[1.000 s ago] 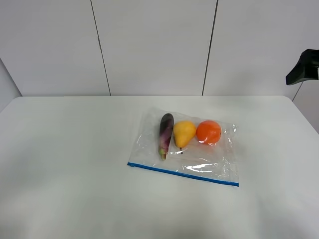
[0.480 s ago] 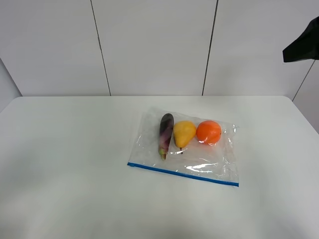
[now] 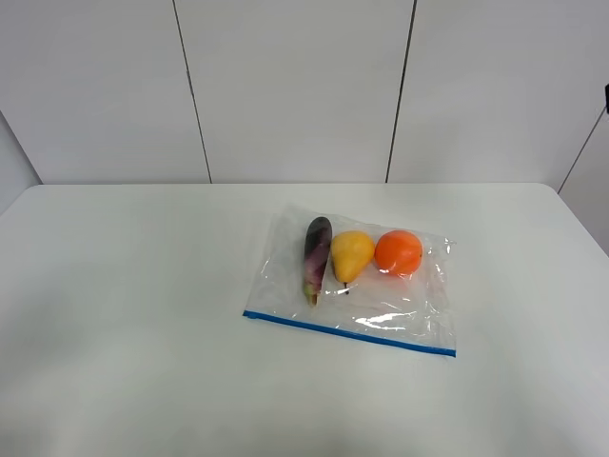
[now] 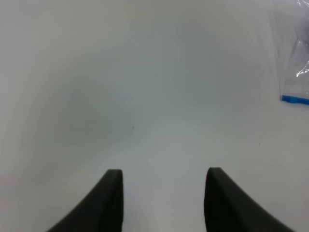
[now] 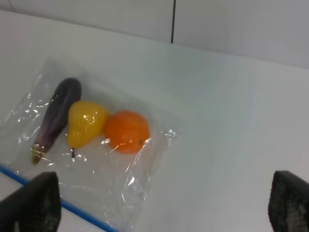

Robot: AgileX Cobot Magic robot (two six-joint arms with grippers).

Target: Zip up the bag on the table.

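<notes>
Both claws stand open and empty: the right claw (image 5: 159,208) high above the large plain white matte table (image 3: 124,314), the left claw (image 4: 163,200) well above it, off to the left of the clear rectangular plastic zip bag (image 3: 357,281). Pin one end of its blue zipper strip (image 3: 348,332), then pinch along it.

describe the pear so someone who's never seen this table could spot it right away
On the white table lies a clear bag with a blue zipper strip along its near edge. Three items sit in a row inside it; the pear is the middle one, yellow, between the dark purple eggplant and the round orange.
</notes>
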